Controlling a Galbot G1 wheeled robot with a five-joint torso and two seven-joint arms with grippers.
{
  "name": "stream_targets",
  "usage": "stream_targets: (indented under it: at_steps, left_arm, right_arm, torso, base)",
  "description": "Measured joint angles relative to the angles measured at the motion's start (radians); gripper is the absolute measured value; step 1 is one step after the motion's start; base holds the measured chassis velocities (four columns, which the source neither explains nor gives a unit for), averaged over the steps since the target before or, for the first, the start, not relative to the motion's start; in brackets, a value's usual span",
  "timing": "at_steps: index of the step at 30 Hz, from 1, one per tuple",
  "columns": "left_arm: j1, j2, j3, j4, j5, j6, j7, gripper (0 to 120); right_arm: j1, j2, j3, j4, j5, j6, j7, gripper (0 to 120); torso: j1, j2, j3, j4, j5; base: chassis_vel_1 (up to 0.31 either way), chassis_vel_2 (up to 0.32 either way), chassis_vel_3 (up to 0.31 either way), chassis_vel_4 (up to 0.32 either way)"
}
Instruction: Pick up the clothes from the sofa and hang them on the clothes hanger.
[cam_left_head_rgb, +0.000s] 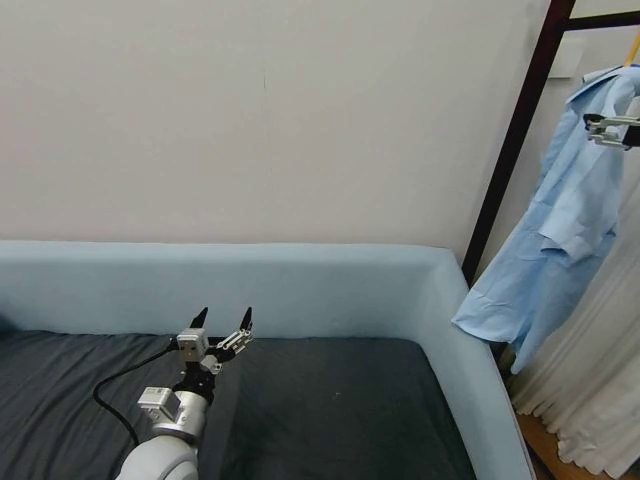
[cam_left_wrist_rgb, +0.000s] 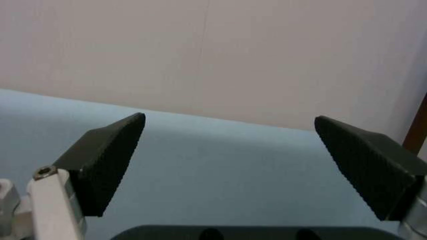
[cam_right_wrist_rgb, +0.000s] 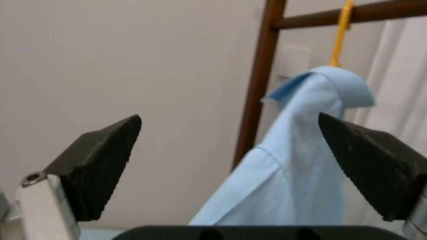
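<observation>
A light blue shirt (cam_left_head_rgb: 560, 230) hangs from a yellow hanger (cam_left_head_rgb: 634, 45) on the dark brown clothes rack (cam_left_head_rgb: 515, 130) to the right of the sofa (cam_left_head_rgb: 300, 285). My right gripper (cam_left_head_rgb: 592, 130) is raised level with the shirt's shoulder, open and holding nothing. In the right wrist view the shirt (cam_right_wrist_rgb: 300, 165) and the hanger hook (cam_right_wrist_rgb: 343, 25) lie ahead of the open right gripper (cam_right_wrist_rgb: 228, 117), apart from it. My left gripper (cam_left_head_rgb: 224, 320) stands open over the dark seat (cam_left_head_rgb: 330, 400), empty, and in the left wrist view this gripper (cam_left_wrist_rgb: 229, 117) faces the sofa back (cam_left_wrist_rgb: 220, 165).
The sofa has light blue padded walls and a dark grey seat. White curtains (cam_left_head_rgb: 600, 400) hang behind and below the shirt at the right. A plain wall (cam_left_head_rgb: 260, 110) stands behind the sofa. The rack post (cam_right_wrist_rgb: 257, 85) rises beside the shirt's collar.
</observation>
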Motion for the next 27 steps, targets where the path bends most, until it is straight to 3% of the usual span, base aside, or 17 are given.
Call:
stream_targets:
  at_steps: [6, 9, 13, 15, 17, 20, 24, 27]
  left_arm:
    - [0.019, -0.013, -0.007, -0.004, 0.011, -0.005, 0.0, 100]
    - [0.048, -0.021, -0.022, -0.01, 0.022, -0.016, 0.0, 100]
    - [0.11, -0.039, -0.064, -0.03, 0.054, -0.03, -0.011, 100]
    - [0.114, -0.046, -0.066, -0.031, 0.062, -0.03, -0.012, 100]
    - [0.116, -0.052, -0.067, -0.031, 0.065, -0.029, -0.012, 100]
    - [0.116, -0.062, -0.066, -0.033, 0.07, -0.019, -0.013, 100]
    - [0.111, -0.073, -0.058, -0.034, 0.072, -0.008, -0.013, 100]
    - [0.121, -0.093, -0.052, -0.028, 0.086, -0.007, -0.011, 100]
  right_arm:
    - [-0.052, 0.0, -0.013, 0.08, -0.018, 0.091, -0.014, 100]
    - [-0.14, 0.046, -0.014, 0.114, -0.117, 0.161, 0.015, 100]
    - [-0.278, 0.121, -0.031, 0.051, -0.306, 0.239, -0.057, 100]
    - [-0.373, 0.147, -0.031, 0.016, -0.381, 0.284, -0.095, 100]
    - [-0.411, 0.172, -0.031, -0.003, -0.408, 0.296, -0.102, 100]
    - [-0.477, 0.216, -0.021, -0.026, -0.429, 0.309, -0.1, 100]
    - [-0.605, 0.272, 0.021, -0.053, -0.476, 0.376, -0.097, 100]
    - [-0.779, 0.346, 0.06, -0.077, -0.56, 0.48, -0.118, 100]
  torso:
    - [0.0, 0.0, 0.0, -0.0001, 0.0001]
    - [0.0, 0.0, 0.0, -0.0005, -0.0004]
    - [0.0, 0.0, 0.0, 0.0012, 0.0006]
    - [0.0, 0.0, 0.0, 0.0004, 0.0006]
    - [0.0, 0.0, 0.0, -0.0006, 0.0005]
    - [0.0, 0.0, 0.0, -0.0003, 0.0007]
    - [0.0, 0.0, 0.0, 0.0, -0.0002]
    - [0.0, 0.0, 0.0, 0.0, 0.0004]
  base:
    - [0.0, 0.0, 0.0, 0.0]
    - [0.0, 0.0, 0.0, 0.0]
    - [0.0, 0.0, 0.0, 0.0]
    - [0.0, 0.0, 0.0, 0.0]
    - [0.0, 0.0, 0.0, 0.0]
    - [0.0, 0.0, 0.0, 0.0]
    - [0.0, 0.0, 0.0, 0.0]
    - [0.0, 0.0, 0.0, 0.0]
